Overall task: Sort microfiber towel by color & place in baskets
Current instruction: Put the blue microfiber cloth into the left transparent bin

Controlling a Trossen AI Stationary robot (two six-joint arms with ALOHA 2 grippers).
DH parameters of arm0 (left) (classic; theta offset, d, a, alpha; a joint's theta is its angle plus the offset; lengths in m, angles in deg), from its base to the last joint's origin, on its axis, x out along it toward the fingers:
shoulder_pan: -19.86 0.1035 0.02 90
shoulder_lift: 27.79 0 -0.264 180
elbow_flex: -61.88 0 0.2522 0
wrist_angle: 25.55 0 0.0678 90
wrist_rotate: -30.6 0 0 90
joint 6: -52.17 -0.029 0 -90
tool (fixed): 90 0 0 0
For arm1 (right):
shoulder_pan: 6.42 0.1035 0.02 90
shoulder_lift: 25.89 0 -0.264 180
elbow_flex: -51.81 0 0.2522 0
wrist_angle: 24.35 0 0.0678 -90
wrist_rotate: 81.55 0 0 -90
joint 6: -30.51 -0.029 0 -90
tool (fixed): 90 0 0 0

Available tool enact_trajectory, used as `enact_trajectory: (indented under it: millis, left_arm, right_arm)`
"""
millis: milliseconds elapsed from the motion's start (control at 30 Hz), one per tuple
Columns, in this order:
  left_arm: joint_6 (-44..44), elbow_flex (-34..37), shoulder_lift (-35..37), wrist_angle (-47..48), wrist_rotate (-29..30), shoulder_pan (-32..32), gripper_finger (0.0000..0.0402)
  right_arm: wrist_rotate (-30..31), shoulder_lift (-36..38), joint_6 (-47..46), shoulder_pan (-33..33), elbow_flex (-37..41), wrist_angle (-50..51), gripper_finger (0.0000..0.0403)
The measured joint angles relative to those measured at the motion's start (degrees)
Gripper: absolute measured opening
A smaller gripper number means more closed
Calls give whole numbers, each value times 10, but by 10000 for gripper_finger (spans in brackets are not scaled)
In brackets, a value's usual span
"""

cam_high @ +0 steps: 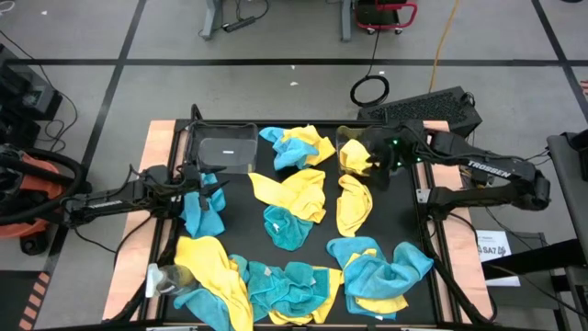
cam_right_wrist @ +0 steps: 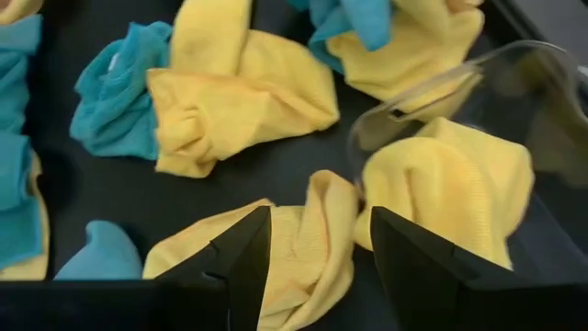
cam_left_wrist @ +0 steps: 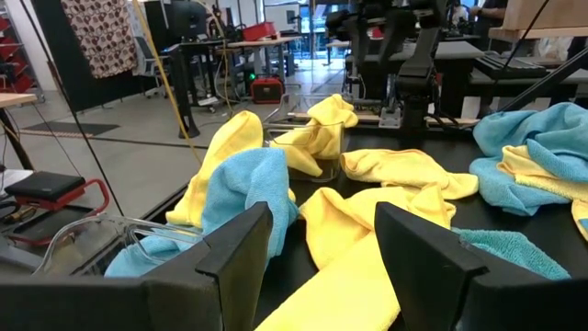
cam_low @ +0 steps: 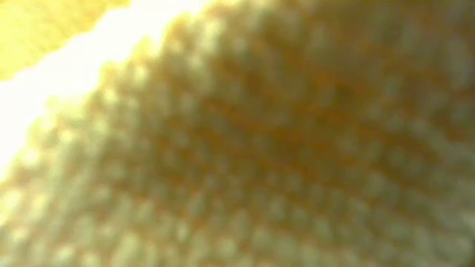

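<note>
Yellow and teal microfiber towels lie crumpled all over the black mat (cam_high: 241, 198). Two clear baskets stand at the far side. The left basket (cam_high: 225, 149) shows no towel in it; the right basket (cam_high: 347, 138) holds a yellow towel (cam_right_wrist: 455, 179). My right gripper (cam_right_wrist: 317, 230) hangs open above that basket's near rim, tipped downward, with nothing between its fingers. My left gripper (cam_left_wrist: 322, 230) stands open and level at the table's left, beside a teal towel (cam_left_wrist: 243, 188); whether the towel touches its finger I cannot tell. A yellow towel (cam_low: 237, 148) covers the whole low view.
A long yellow towel (cam_right_wrist: 294, 253) lies on the mat just in front of the right basket. A mixed heap of towels (cam_high: 303, 280) fills the near edge. A black box (cam_high: 427, 108) sits beyond the table's far right corner.
</note>
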Motion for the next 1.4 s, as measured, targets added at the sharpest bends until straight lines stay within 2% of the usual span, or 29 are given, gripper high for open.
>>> enact_trajectory:
  millis: [733,1067,1233,1400]
  left_arm:
    - [0,0,0,0,0,0,207]
    - [-5,0,0,0,0,0,207]
    - [-60,0,0,-4,0,0,207]
    - [-61,0,0,-2,0,0,207]
  right_arm:
    - [-14,0,-32,136,0,-12,180]
    - [-14,0,-66,238,0,-12,180]
    - [-14,0,-94,298,0,-11,180]
    - [-14,0,-118,353,0,-10,180]
